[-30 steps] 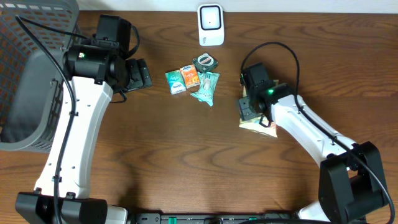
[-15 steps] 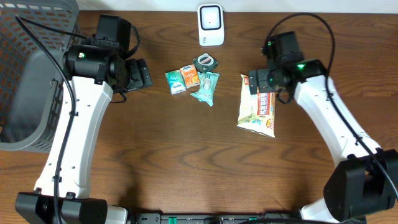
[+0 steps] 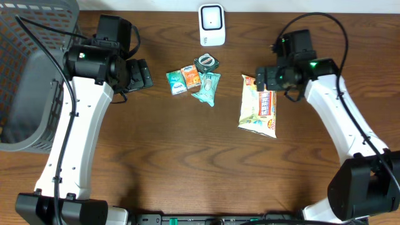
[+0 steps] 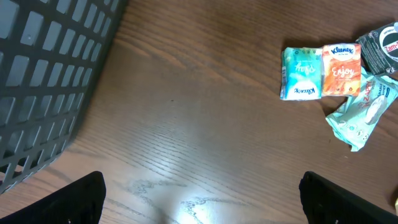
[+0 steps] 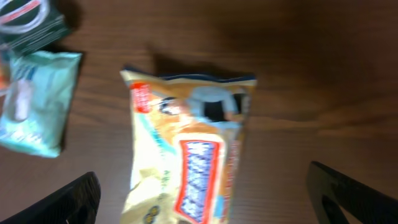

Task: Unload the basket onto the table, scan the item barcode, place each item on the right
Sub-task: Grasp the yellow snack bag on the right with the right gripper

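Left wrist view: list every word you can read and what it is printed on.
"Kleenex": on the orange tissue pack.
"Enjoy": same pack, lower down.
Script on the teal tissue pack: too blurred to read.
Lettering on the black packet: cut off by the frame edge.
Print on the mint pouch: too small.

**Two white arms with black joints and cabling**

The left arm and right arm share one build. Long, smooth white shells form the links, chunky black motor housings sit at the joints, and a black base sits at the foot. Thin black cables loop loosely over the upper joints. A small green light glows on the right arm's housing. The left pincer and right pincer are black, and in the wrist views the fingertips show as dull black wedges.
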Motion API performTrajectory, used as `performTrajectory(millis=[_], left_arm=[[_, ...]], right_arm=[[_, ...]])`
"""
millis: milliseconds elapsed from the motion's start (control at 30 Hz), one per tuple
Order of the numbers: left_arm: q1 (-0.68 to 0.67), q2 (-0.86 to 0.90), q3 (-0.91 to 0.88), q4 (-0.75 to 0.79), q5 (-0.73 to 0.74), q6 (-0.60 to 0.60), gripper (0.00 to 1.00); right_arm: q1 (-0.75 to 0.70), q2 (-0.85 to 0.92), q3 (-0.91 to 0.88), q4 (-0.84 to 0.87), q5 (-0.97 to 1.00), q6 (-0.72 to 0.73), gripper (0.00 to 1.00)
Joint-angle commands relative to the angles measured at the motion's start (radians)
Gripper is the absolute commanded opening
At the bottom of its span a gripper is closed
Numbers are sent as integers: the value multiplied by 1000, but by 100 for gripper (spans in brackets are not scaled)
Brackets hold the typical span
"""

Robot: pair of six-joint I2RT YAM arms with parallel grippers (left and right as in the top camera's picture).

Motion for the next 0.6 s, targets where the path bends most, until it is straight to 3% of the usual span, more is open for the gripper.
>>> performTrajectory(millis=[0, 133, 233, 433, 567], left_arm=[[3, -6, 9, -3, -13, 10, 98], [3, -6, 9, -3, -13, 10, 98], [3, -6, 9, -3, -13, 10, 98], [3, -6, 9, -3, -13, 10, 98], [3, -6, 9, -3, -13, 10, 98]], right_arm=[[-63, -4, 10, -1, 9, 21, 99], [-92, -4, 6, -22, 9, 21, 99], [-94, -3, -11, -31, 9, 21, 84], [-90, -3, -90, 10, -11, 41, 89], [-89, -3, -235, 159, -165, 49, 91]])
